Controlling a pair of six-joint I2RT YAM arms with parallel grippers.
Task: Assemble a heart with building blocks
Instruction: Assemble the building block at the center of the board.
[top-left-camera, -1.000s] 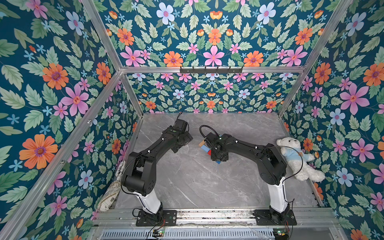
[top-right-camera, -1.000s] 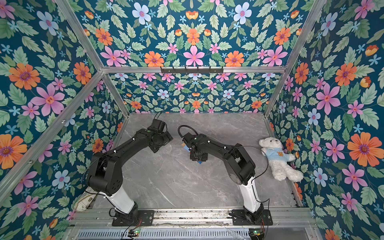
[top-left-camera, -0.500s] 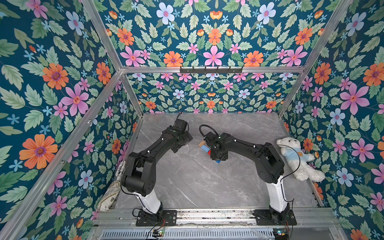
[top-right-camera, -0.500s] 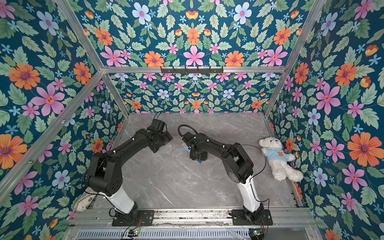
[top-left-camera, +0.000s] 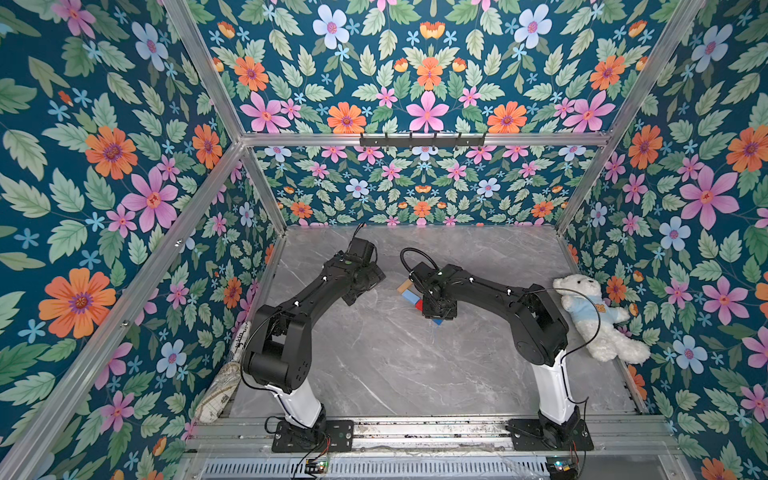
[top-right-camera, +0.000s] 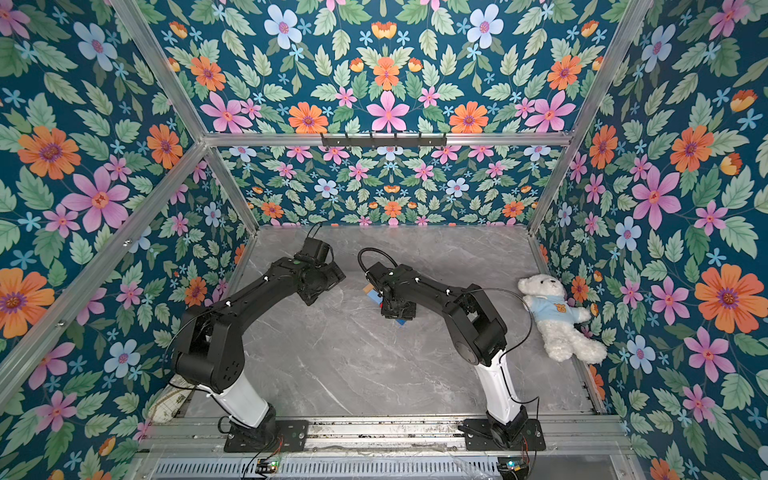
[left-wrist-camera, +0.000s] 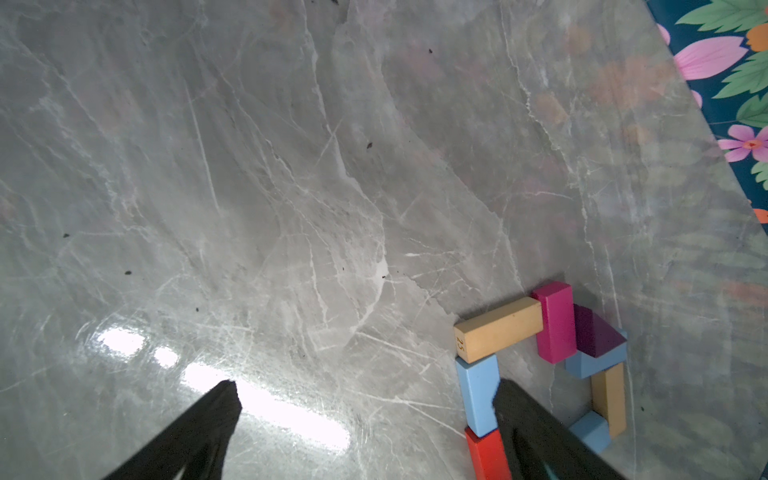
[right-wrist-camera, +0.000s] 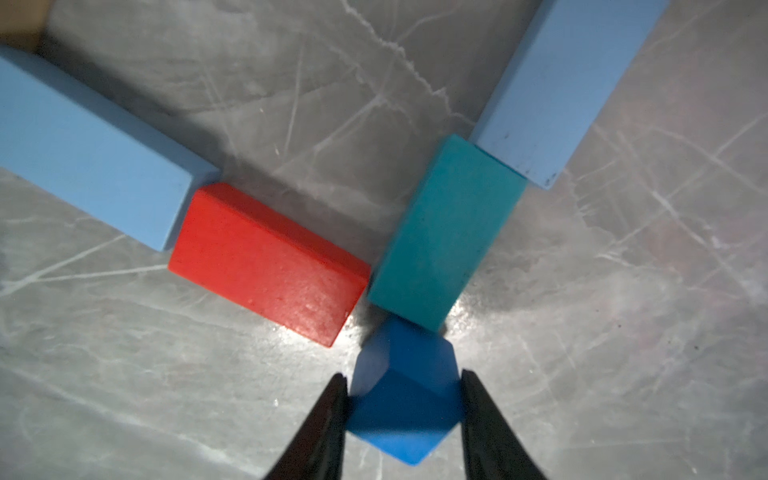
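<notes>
Barely anything has shifted in the last second: your right arm eased its elbow slightly left. Your right gripper is clamped narrowly on the blue block, which touches the teal block beside the red block. The heart lies on the table, long axis far-to-near, tip pointing near. Your left gripper gapes wide, empty, just left of it.

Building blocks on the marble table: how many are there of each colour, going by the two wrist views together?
magenta block: 1
tan blocks: 2
light blue blocks: 3
red block: 1
teal block: 1
blue block: 1
purple triangle: 1
Total: 10
</notes>
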